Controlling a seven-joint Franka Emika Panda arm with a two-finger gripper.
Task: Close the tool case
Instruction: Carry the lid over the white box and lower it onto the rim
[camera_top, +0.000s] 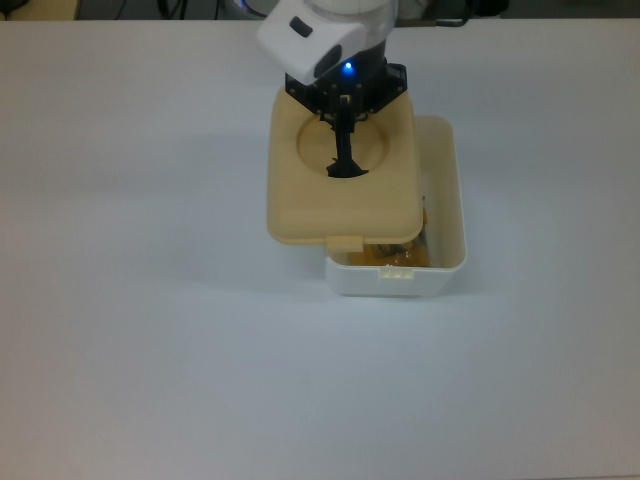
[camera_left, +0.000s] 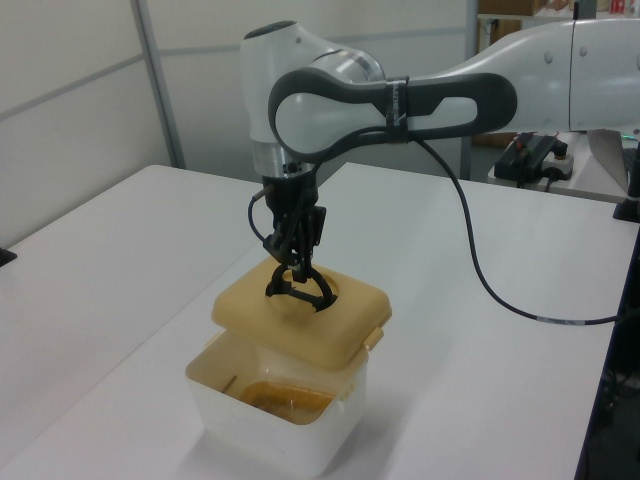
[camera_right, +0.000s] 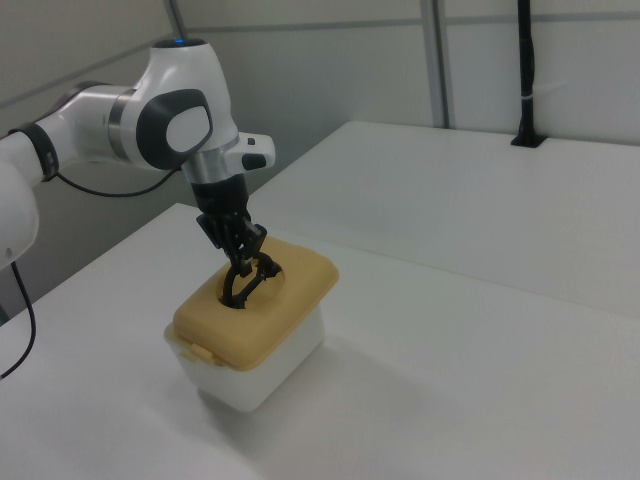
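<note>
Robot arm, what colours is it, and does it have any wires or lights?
The arm has smooth white rounded shells with dark grey bands at its joints. Its gripper is black, with thin fingers. A black cable loops from the arm down to the table, and a small blue light glows above the gripper.
</note>
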